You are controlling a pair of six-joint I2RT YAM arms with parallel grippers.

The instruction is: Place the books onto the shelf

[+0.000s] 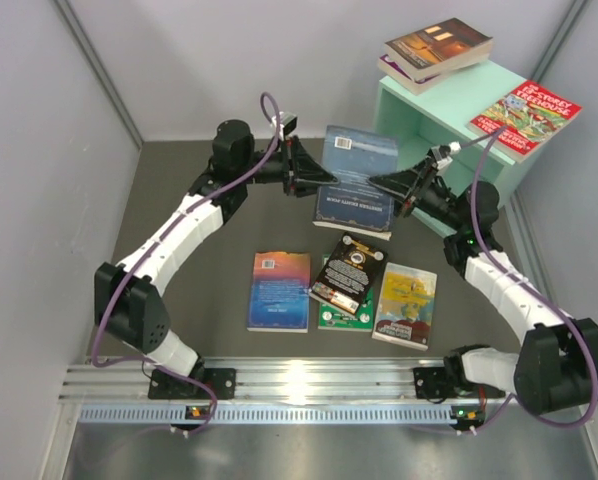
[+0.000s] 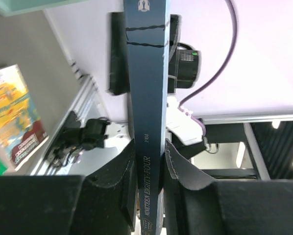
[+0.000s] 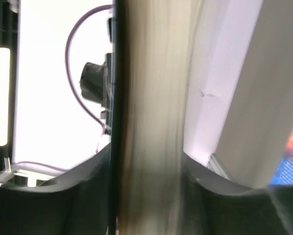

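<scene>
A dark blue book [image 1: 360, 153] is held flat above the mat, between both arms. My left gripper [image 1: 319, 172] is shut on its spine end [image 2: 146, 73], which reads "Nineteen Eighty-Four". My right gripper [image 1: 381, 182] is closing on the opposite page edge [image 3: 151, 73], with a finger beside each cover. The mint-green shelf [image 1: 449, 100] stands at the back right. A brown book [image 1: 439, 42] on a purple one and a red cartoon book [image 1: 524, 118] lie on its top. The shelf's open face is partly visible.
Nearer the arm bases lie a blue-orange book [image 1: 279, 290], a black book [image 1: 349, 268] over a green one [image 1: 339, 318], and a yellow book [image 1: 406, 305]. Grey walls close in both sides.
</scene>
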